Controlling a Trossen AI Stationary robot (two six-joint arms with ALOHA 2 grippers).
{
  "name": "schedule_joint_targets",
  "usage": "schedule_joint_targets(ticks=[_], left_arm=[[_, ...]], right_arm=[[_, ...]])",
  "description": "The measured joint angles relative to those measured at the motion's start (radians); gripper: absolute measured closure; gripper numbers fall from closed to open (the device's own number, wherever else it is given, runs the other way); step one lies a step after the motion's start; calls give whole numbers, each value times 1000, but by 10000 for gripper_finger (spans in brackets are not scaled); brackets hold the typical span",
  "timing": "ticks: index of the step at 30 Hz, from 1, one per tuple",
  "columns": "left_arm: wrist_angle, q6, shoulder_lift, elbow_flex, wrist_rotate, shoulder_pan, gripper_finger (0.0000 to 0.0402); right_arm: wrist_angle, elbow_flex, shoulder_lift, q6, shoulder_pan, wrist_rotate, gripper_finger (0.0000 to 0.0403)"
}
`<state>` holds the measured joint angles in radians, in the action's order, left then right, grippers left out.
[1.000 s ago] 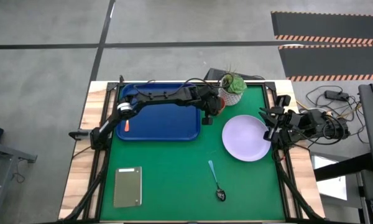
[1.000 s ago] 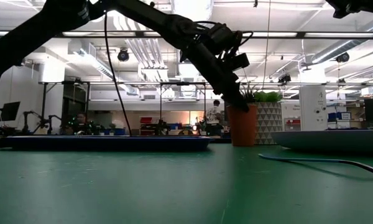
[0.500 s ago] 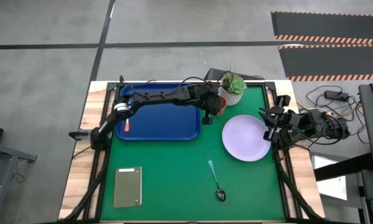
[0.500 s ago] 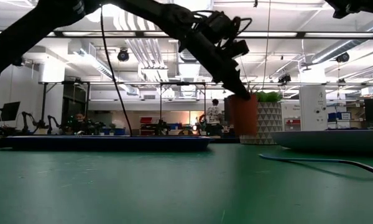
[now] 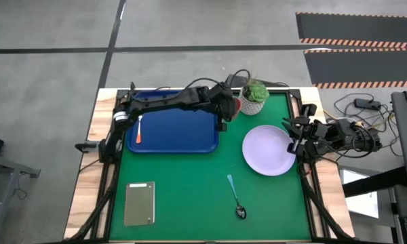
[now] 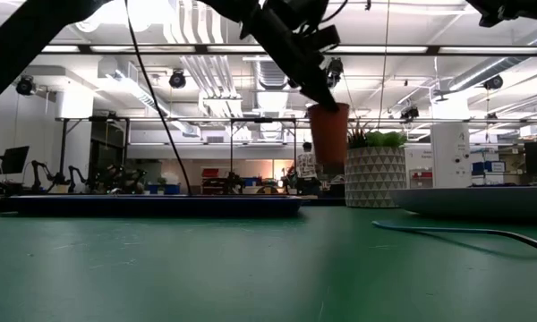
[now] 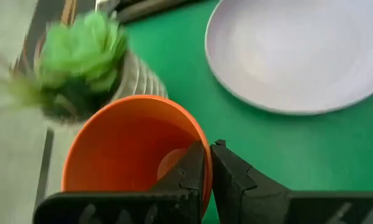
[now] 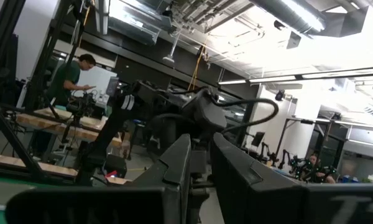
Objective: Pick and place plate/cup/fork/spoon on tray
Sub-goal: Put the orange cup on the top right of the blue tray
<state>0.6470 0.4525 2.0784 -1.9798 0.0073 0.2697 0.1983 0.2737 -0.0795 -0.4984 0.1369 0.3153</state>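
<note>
Toward the left edge of the green surface [image 5: 190, 190], a small grey-green rectangular slab [image 5: 139, 202] lies near the front corner. Behind it, the large dark blue rectangular plastic tray [image 5: 180, 139] holds the slim orange-handled fork [image 5: 140, 129] at its left end. The left end effector [image 5: 225, 112] hangs just past the tray's right rim, its fingers [image 7: 196, 171] pinched on the rim of the small orange-red cup [image 6: 328, 134], which is lifted clear of the surface beside the white potted plant [image 5: 254, 95]. The blue-handled spoon [image 5: 235, 196] lies toward the front edge. The round lavender plate [image 5: 268, 150] sits near the right edge, where the right end effector [image 5: 297, 135] waits, fingers nearly together on nothing.
</note>
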Motion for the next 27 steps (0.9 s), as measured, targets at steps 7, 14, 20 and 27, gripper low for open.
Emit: schedule_joint_targets(ticks=[7,14,20,27], left_arm=[[42,-5,-1,4,-68,33,398],[78,-199,-2,10,-138,90,398],[75,-309,-3,53,-188,112,398],[57,-442,-8,139,-283,113,398]], right_arm=[[-7,0,0,0,0,0,351],[-12,0,0,0,0,0,351],[-21,0,0,0,0,0,351],[-27,0,0,0,0,0,351]])
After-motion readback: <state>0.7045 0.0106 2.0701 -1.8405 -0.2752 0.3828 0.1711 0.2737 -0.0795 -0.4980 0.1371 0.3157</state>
